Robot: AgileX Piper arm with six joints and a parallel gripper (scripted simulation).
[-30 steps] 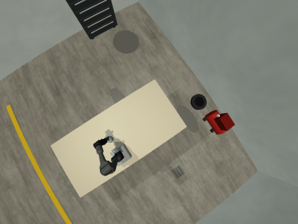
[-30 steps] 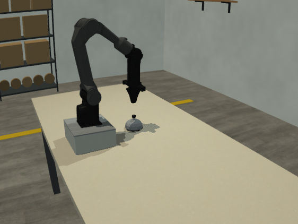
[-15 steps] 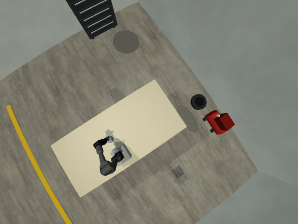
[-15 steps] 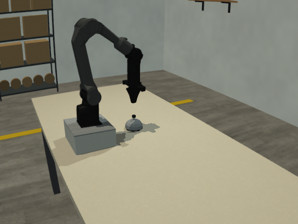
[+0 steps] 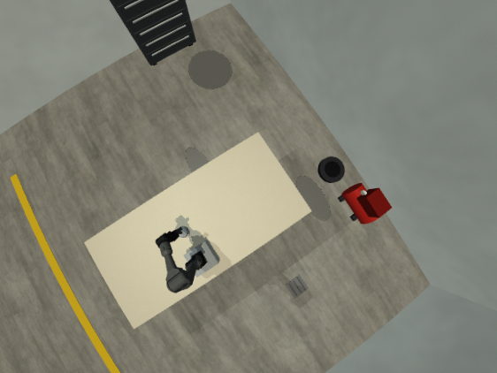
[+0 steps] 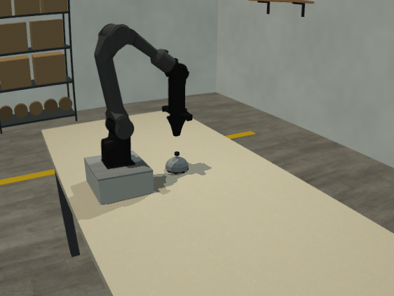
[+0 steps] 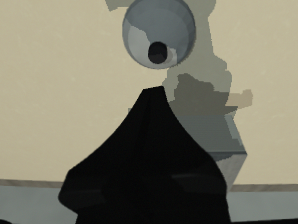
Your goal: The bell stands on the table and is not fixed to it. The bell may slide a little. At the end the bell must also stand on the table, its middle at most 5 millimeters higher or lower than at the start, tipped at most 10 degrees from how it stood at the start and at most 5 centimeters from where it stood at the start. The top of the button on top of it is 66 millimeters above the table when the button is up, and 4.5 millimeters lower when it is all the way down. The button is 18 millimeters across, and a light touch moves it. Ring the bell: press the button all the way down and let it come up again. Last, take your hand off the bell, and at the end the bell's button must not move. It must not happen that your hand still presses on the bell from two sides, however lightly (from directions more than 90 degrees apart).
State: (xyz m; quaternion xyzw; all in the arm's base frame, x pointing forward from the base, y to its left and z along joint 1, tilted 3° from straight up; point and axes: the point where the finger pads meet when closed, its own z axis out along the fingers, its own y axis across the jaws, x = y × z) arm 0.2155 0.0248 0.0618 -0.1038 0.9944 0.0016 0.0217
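Note:
The bell (image 6: 177, 164) is a grey dome with a small black button (image 6: 177, 153) on top. It stands upright on the cream table, just right of the arm's grey base block (image 6: 118, 179). My gripper (image 6: 176, 133) is shut and empty, pointing straight down, and hangs clear above the button with a visible gap. In the wrist view the bell (image 7: 158, 36) lies at the top with its button (image 7: 157, 52) in full view, ahead of my closed fingertips (image 7: 153, 94). From above, the bell (image 5: 183, 231) sits by the arm's wrist.
The arm stands on the grey block near the table's left end. A long stretch of table top (image 6: 245, 217) extends to the right. Shelves with boxes (image 6: 33, 59) stand behind, off the table.

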